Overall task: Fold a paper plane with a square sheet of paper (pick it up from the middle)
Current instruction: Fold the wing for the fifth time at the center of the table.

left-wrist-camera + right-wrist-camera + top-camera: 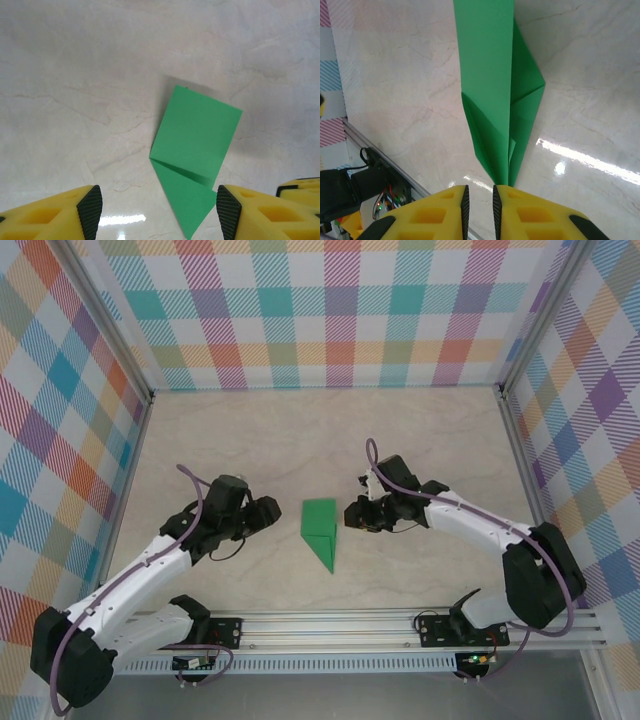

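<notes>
While the square sheet of paper (320, 530) is laid folded on the tabletop (420, 440), the left gripper (266, 512) is seen released at its 9 o'clock, the right gripper (481, 200) barely parted and empty at 3 o'clock. Its creases should be pressed flat evenly.

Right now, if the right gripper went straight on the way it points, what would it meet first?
The folded green paper: its pointed end lies directly ahead of the right gripper, well below the fingertips. They do not touch yet.
</notes>
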Motion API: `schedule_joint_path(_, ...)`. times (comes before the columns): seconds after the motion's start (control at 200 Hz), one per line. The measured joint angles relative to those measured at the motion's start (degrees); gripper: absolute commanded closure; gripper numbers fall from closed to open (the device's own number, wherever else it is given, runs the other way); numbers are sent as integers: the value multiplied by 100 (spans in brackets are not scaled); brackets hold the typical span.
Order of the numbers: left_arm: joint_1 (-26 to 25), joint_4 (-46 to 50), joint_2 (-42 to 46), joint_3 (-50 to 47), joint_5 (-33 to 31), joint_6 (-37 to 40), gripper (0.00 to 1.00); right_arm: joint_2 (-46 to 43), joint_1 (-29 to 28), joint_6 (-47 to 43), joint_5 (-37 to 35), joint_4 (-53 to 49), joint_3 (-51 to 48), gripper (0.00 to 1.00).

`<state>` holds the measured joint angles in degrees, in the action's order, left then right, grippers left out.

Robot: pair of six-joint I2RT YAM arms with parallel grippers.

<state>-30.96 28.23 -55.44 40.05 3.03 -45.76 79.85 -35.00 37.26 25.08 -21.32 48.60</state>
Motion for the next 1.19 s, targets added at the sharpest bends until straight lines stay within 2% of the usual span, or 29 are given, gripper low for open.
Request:
schedule_joint_path(0.13, 0, -39, -302, -44, 101, -96, 37, 39, -37, -9, 332, 4, -26, 83)
schedule_joint_path(0.205, 0, -151, -452, -70, 103, -98, 36, 374, -190, -17, 474, 48, 74, 84)
schedule_joint_path(0.325, 0, -479, -463, -256, 103, -94, 35, 918, -538, -31, 551, 63, 376, 92)
schedule_joint_path(0.455, 0, -664, -595, -286, 170, -63, 35, 1294, -778, -46, 481, 160, 656, 91)
schedule_joint_path(0.765, 0, -953, -992, -289, 339, 81, 36, 2127, -756, -184, 334, 282, 857, 93)
schedule_joint_path(0.99, 0, -1126, -1222, -289, 522, 146, 36, 2173, -608, -214, 332, 472, 791, 92)
schedule_joint_path(1.195, 0, -1480, -1497, -289, 765, 131, 35, 2177, -343, -210, 479, 846, 328, 93)
